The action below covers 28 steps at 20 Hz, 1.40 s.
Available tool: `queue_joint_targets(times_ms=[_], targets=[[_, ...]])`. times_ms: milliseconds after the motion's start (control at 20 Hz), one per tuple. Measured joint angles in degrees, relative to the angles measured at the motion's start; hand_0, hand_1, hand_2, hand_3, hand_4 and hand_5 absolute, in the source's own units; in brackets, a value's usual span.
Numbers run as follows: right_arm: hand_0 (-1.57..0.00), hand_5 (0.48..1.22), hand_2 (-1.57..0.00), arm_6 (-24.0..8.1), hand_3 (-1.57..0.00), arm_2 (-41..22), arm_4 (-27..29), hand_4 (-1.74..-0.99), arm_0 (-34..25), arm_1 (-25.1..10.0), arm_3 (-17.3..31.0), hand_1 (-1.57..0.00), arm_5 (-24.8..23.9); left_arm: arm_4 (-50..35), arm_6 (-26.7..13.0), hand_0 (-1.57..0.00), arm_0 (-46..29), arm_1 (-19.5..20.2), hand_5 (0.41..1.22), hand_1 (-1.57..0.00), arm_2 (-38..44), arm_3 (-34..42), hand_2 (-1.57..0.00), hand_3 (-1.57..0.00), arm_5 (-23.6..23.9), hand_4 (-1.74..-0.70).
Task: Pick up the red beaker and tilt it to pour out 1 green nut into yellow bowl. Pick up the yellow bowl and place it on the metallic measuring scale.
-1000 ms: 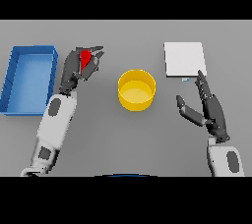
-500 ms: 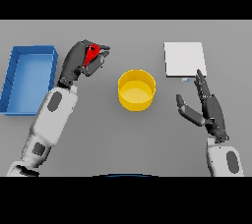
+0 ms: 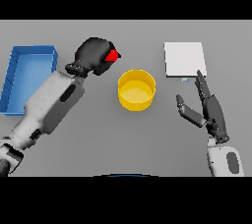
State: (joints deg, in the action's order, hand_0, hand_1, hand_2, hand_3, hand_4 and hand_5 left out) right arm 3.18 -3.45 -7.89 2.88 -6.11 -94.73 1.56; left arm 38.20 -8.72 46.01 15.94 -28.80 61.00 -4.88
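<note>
On the table (image 3: 74,154): one yellow bowl (image 3: 137,90), one scale (image 3: 184,59); left hand (image 3: 92,57) fingers grasping one red beaker (image 3: 113,55); right hand (image 3: 210,111) released.

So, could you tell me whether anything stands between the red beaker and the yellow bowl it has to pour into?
Nothing visible does. The left hand holds the red beaker up to the left of the round yellow bowl, with only bare grey table showing between them.
</note>
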Motion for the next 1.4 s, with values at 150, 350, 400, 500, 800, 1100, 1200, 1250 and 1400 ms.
queue_joint_targets(times_ms=[150,350,400,500,800,1100,1200,1250,1400], targets=[[0.0,0.678,0.0,-0.3,0.0,0.4,0.7,-1.284,0.1,0.4,0.6,0.0,0.1,2.8,-0.5,-1.57,4.2,0.8,1.208,-1.57,-4.7,-2.7,-1.57,-1.57,-5.4,-1.61],[0.0,0.644,0.0,-1.3,0.0,0.8,2.4,-1.283,-0.3,1.8,0.7,0.0,0.0,6.2,-1.4,-1.57,9.5,1.4,1.216,-1.57,-11.0,-4.7,-1.57,-1.33,-12.3,-1.68],[0.0,0.635,0.0,-1.2,0.0,0.7,3.0,-1.292,0.0,2.0,0.5,0.0,0.4,7.1,-1.6,-1.57,10.7,1.7,1.217,-1.57,-12.5,-5.4,-1.57,-1.31,-13.9,-1.68],[0.0,0.619,0.0,-0.9,0.0,0.9,3.2,-1.303,0.8,2.0,0.3,0.0,0.5,8.9,-2.2,-1.57,13.1,1.3,1.218,-1.57,-15.7,-6.4,-1.57,-1.27,-16.5,-1.7],[0.0,0.601,0.0,-0.1,0.0,1.1,4.1,-1.3,0.8,2.2,0.4,0.0,1.0,12.9,1.3,-1.57,19.3,0.3,1.22,-1.57,-23.6,-10.0,-1.57,-1.42,-19.1,-1.73],[0.0,0.604,0.0,-0.7,0.0,1.6,3.5,-1.29,0.0,1.5,2.0,0.0,0.9,16.8,2.8,-1.57,23.7,-1.0,1.221,-1.57,-30.8,-12.4,-1.57,-1.53,-18.7,-1.74],[0.0,0.602,0.0,-1.4,0.0,1.8,3.5,-1.283,-0.5,1.6,1.8,0.0,0.4,18.5,2.5,-1.57,24.7,-1.8,1.221,-1.57,-33.9,-13.6,-1.57,-1.55,-19.0,-1.74],[0.0,0.605,0.0,-0.8,0.0,1.5,2.9,-1.285,-0.1,1.7,1.5,0.0,0.0,19.3,3.7,-1.57,25.8,-1.4,1.221,-1.57,-35.5,-13.3,-1.57,-1.55,-19.9,-1.74],[0.0,0.604,0.0,-1.5,0.0,1.7,2.9,-1.289,-0.5,1.2,1.3,0.0,0.0,20.2,5.6,-1.57,27.8,-2.7,1.221,-1.57,-39.0,-14.3,-1.57,-1.56,-21.3,-1.74]])
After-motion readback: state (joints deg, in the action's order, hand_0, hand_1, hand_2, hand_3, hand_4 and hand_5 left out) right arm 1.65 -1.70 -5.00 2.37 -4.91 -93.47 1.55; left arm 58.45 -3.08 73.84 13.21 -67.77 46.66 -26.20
